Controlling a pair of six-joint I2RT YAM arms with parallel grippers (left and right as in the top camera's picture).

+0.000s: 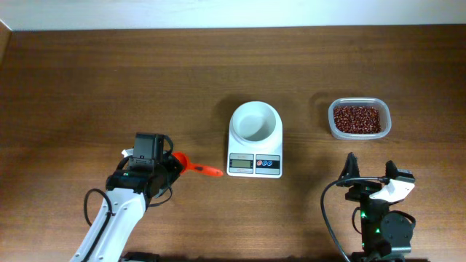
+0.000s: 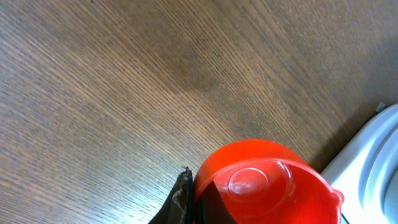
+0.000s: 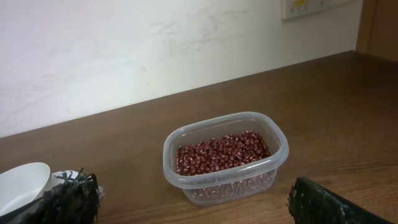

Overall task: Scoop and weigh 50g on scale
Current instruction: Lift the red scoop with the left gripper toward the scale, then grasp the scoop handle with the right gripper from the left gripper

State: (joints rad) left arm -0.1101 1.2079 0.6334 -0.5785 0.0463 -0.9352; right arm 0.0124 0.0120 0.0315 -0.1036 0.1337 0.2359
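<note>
Left tool (image 1: 175, 164) clamped on a red scoop (image 1: 198, 168) beside the scale (image 1: 255, 142); right tool (image 1: 371, 169) spread apart. The scoop is best carried level across to the beans (image 1: 357, 118).

One of most things on the table (image 1: 109, 80), two grippers

One scale (image 1: 254, 149) stands mid-table, with one bowl (image 1: 254, 121), one display (image 1: 241, 162) and three buttons, a red one (image 1: 261, 163) and two blue ones (image 1: 271, 163). One tub (image 1: 359, 100) sits toward the right edge and holds one heap of beans (image 1: 357, 118), too many and too small to count. One scoop (image 1: 198, 168) is held up left of the scale. Two grippers are by the near edge, the left gripper (image 1: 175, 161) and the right gripper (image 1: 370, 167). The right wrist view shows two fingers (image 3: 74, 198) of its own. The left wrist view shows two dark fingers (image 2: 180, 200).
</note>
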